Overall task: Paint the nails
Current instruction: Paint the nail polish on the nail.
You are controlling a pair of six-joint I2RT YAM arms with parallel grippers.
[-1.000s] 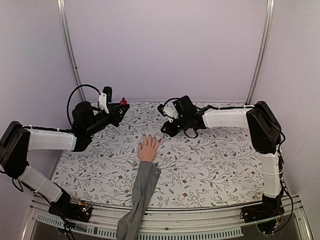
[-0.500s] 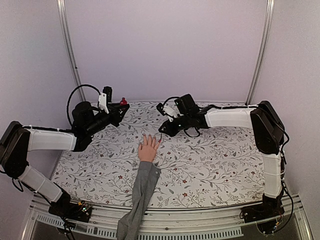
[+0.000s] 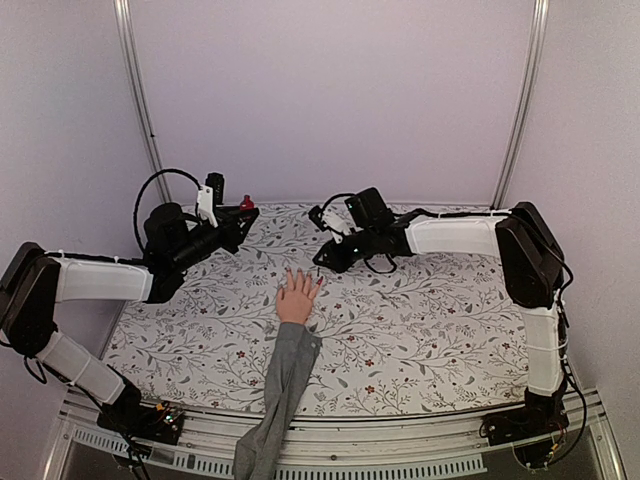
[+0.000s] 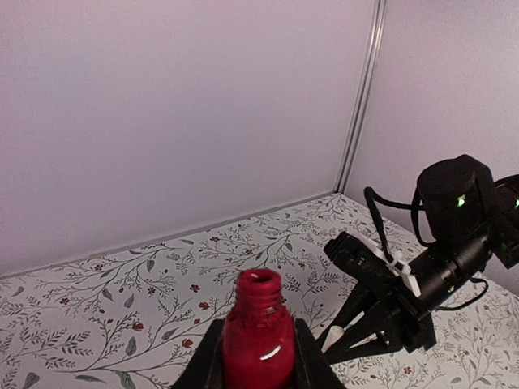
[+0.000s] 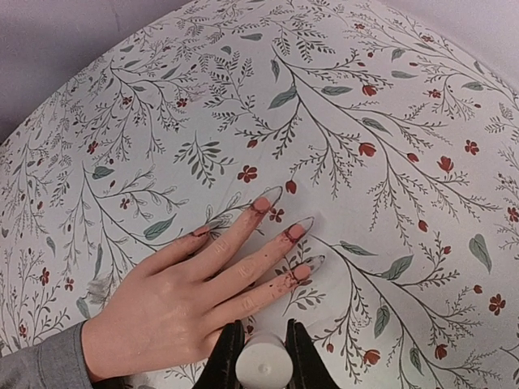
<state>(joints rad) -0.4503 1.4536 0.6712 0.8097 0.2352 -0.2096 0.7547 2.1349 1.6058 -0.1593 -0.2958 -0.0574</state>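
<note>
Nails (image 5: 296, 232): long, almond-shaped tips, pale with red smears at their bases, on a smooth peach mannequin hand (image 5: 174, 304). The hand lies flat, palm down and fingers spread, near the middle of the desk (image 3: 430, 320), whose cloth is printed with leafy sprigs. Its long axis runs from the near edge toward the far wall, nails pointing away from the arm bases. A soft grey sleeve (image 3: 285, 380) trails over the near edge. The right pincer (image 3: 322, 258), near the fingertips, is clenched on a round white cap (image 5: 263, 366). The left pincer (image 3: 243, 214), well apart, grasps an upright glossy red bottle (image 4: 259, 324) with an open threaded neck.
</note>
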